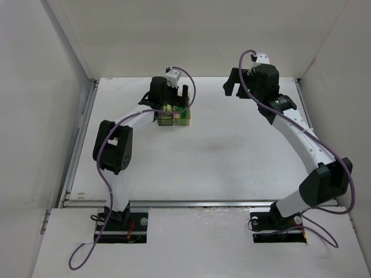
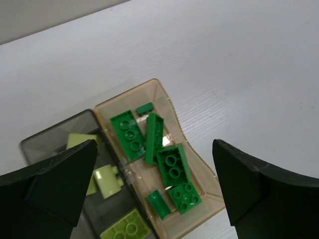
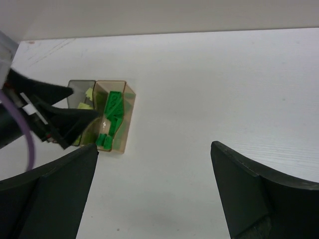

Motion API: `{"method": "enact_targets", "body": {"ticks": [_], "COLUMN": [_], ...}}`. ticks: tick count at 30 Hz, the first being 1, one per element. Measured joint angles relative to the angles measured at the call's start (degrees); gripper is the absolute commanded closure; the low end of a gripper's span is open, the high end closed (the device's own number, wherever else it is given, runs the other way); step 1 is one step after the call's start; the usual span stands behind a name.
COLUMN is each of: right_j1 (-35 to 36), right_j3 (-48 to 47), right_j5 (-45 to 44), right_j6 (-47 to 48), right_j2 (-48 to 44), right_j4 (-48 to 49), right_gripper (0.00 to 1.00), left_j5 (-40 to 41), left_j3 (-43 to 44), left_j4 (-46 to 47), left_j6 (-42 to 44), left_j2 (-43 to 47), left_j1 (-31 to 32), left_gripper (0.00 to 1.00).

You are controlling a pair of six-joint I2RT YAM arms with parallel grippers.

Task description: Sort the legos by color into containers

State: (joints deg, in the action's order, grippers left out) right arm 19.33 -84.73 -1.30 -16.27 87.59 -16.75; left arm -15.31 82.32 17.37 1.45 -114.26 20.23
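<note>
Two containers stand side by side, touching. The tan bin [image 2: 172, 107] holds several dark green legos [image 2: 172, 164]. The smoky grey bin [image 2: 47, 142] holds pale yellow-green legos [image 2: 107, 180]. My left gripper [image 2: 154, 169] hovers just above both bins, open, with nothing between its fingers. From above, it [image 1: 173, 99] sits at the back left of the table over the bins [image 1: 182, 119]. My right gripper [image 1: 235, 88] hangs open and empty at the back, right of the middle, well apart from the bins. Its wrist view shows the tan bin [image 3: 125, 124], the grey bin [image 3: 77, 88] and the left fingers [image 3: 55, 117].
White walls close in the table [image 1: 232, 156] at the back and on both sides. A metal rail [image 1: 191, 202] runs along the near edge in front of the two arm bases. No loose brick shows on the white table top.
</note>
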Motion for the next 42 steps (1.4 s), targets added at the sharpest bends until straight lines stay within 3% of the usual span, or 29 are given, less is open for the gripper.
{"method": "enact_targets", "body": {"ticks": [8,13,16,18,27,42], "right_j1": [-8.17,-14.69,-15.63,-15.56,-15.52,-15.52], "right_j3": [6.60,9.09,9.86,9.86,7.17,10.75], "right_j5": [-16.13,-25.99,-29.31,-30.25,-30.64,-28.46], "right_j6": [-3.58,-7.50,-8.59,-9.05,-11.10,-10.86], "right_j2": [-9.97,-12.61,-13.60,-13.81,-13.73,-22.23], "right_j4": [-1.16,-3.37,-4.02,-4.04,-10.49,-10.64], "right_gripper": [0.00,0.00,0.00,0.00,0.00,0.00], "left_j5": [22.80,32.17,34.93,35.56,32.94,29.88], "left_j3": [-0.09,-2.95,-6.91,-10.12,-24.33,-29.42], "left_j4": [-10.10,-12.41,-13.81,-15.10,-16.85,-16.70], "left_j6": [-2.62,-5.79,-7.93,-8.55,-9.18,-11.19], "left_j2": [16.28,29.68,36.54,40.17,49.79,50.53], "left_j1": [-4.35,-18.91,-28.79,-31.87,-30.91,-30.93], "left_gripper": [0.00,0.00,0.00,0.00,0.00,0.00]}}
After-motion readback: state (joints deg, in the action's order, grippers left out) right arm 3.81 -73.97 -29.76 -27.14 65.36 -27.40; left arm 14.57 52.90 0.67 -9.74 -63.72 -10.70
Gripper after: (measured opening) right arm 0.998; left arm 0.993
